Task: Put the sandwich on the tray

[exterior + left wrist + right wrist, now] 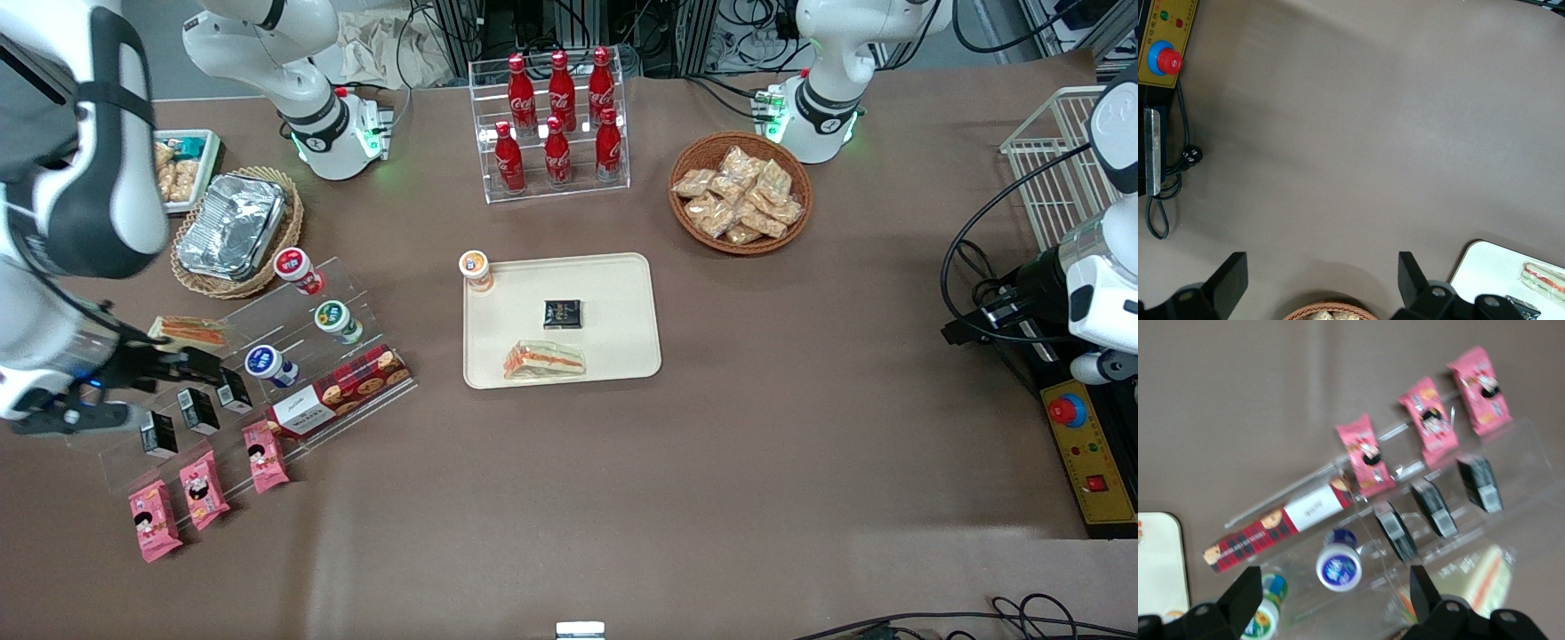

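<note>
Cream-beige tray [622,293] lay at centre frame of the front view, carrying the wrapped sandwich [544,360] flat in its lower part, a small dark packet [563,314] just above it and an orange-lidded cup [476,269] at its upper-left corner. The gripper [191,363] hung at lower left of that frame, over the clear acrylic stand [356,307], jaws spread and holding nothing, close to a second wedge sandwich [189,332] on the stand. Three pink snack packs [1365,452] and a plaid cookie box [1275,527] showed below the wrist camera.
</note>
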Robot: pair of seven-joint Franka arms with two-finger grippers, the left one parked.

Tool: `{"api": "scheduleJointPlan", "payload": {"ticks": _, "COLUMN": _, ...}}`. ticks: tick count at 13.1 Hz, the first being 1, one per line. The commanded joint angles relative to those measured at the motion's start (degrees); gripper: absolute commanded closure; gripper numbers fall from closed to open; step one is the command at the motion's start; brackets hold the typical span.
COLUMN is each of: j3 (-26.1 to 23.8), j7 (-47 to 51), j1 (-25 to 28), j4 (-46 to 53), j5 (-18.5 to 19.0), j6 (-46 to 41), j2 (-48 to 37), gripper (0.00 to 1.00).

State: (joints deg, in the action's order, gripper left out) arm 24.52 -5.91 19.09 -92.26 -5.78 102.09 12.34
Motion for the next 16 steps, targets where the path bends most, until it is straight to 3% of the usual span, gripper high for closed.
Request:
{"api": "scheduleJointPlan", "payload": {"ticks": 1, "j3": 3.07, "j7": 1.43, "j1": -0.19, "j4": -1.77, "j5": -0.72, "j6": -2.42, "j2": -3.37, "gripper": 0.02}}
{"api": "scheduleJointPlan", "payload": {"ticks": 8, "j3": 3.70, "j7": 1.08, "j1": -0.81, "j4": -12.13, "j5": -0.11, "j6": -1.98, "j2": -12.77, "gripper": 0.02}}
{"api": "scheduleJointPlan", "payload": {"ticks": 10, "j3": 2.73, "j7": 1.69, "j1": 1.29, "j4": -12.24, "j5": 3.47, "j6": -1.72, "j2": -12.43, "gripper": 0.02}}
{"api": "scheduleJointPlan", "payload": {"ticks": 16, "j3": 3.34, "j7": 1.60, "j1": 0.86, "j4": -12.15, "j5": 3.84, "j6": -4.35, "j2": -14.27, "gripper": 0.01}}
